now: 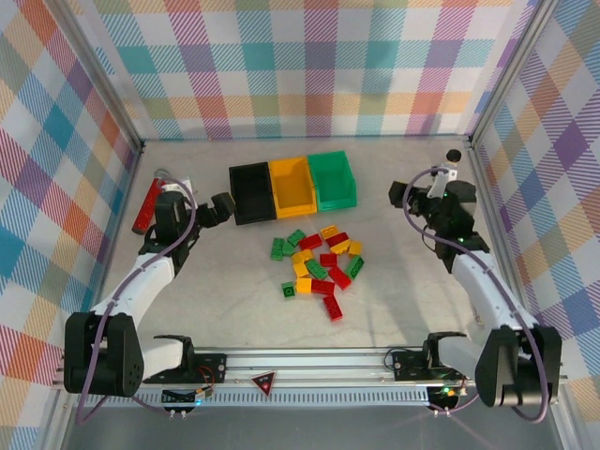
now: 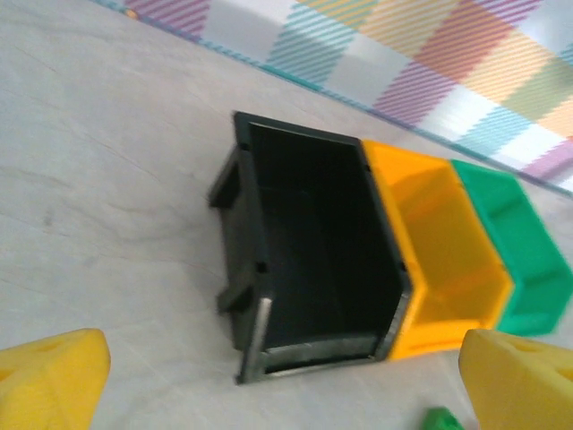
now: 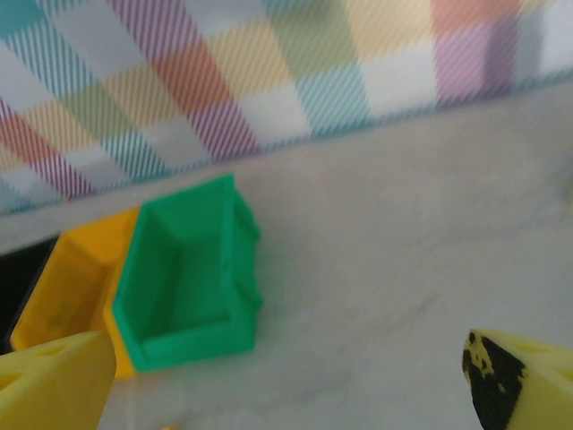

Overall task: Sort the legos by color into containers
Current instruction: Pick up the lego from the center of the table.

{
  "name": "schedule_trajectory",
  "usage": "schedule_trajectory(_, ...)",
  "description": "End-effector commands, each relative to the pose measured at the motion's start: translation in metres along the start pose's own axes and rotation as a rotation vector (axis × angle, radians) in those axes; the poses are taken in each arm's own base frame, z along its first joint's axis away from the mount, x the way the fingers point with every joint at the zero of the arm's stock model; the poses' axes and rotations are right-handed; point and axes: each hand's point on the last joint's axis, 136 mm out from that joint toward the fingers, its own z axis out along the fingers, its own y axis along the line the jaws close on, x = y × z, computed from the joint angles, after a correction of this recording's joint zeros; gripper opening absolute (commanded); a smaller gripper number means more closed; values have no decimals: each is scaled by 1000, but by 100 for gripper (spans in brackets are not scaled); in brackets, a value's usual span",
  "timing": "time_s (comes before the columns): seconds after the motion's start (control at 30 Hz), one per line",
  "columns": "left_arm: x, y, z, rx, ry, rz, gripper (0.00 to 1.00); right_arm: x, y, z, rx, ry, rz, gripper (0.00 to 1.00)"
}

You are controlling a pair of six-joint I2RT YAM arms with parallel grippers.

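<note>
Sorting looks not yet begun: the small red, yellow and green studded plastic bricks [image 1: 319,262] lie heaped on the table [image 1: 394,309] just before a row of open containers, the black plastic bin [image 1: 251,192], yellow-orange bin [image 1: 292,186] and green bin [image 1: 333,180] (all apparently empty). The left gripper [image 1: 221,208], beside the black bin, and the right gripper [image 1: 401,195] both hang with jaws spread wide, holding nothing. Next, I judge, one arm must descend onto a single brick at the heap's edge.

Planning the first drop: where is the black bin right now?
Top view: the black bin sits left of centre near the far wall, leftmost of three, beside the yellow-orange bin, beyond the legos.
</note>
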Motion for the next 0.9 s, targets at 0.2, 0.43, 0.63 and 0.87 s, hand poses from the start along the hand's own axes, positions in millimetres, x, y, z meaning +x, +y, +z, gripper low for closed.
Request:
schedule_trajectory(0.2,69,-39,-21,117,231,-127,100,62,0,21,-32,204,170,99)
schedule_trajectory(0.43,135,-69,-42,75,407,30,98,93,3,29,35,238,85,99)
schedule_trajectory(0.63,167,-89,-55,59,516,130,96,120,17,33,76,240,22,99)
schedule_trajectory(0.87,196,-107,-46,15,573,249,95,122,39,31,71,212,-36,99)
